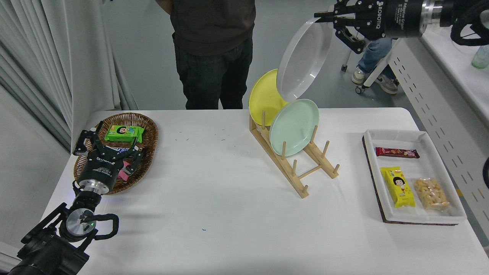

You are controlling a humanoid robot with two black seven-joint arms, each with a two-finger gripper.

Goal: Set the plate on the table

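The pale grey plate [304,59] hangs tilted in the air above the wooden rack [296,160], clear of the white table [229,214]. My right gripper [323,17] comes in from the top right and is shut on the plate's upper rim. A yellow plate [263,95] and a mint-green plate [294,127] stand in the rack below it. My left gripper [109,147] is parked at the lower left over the wicker basket, fingers spread and empty.
A wicker basket [147,128] with snack packs sits at the left. A white tray [439,172] with three snacks lies at the right. A person in dark clothes [212,49] stands at the far edge. A white desk [450,76] stands at the right.
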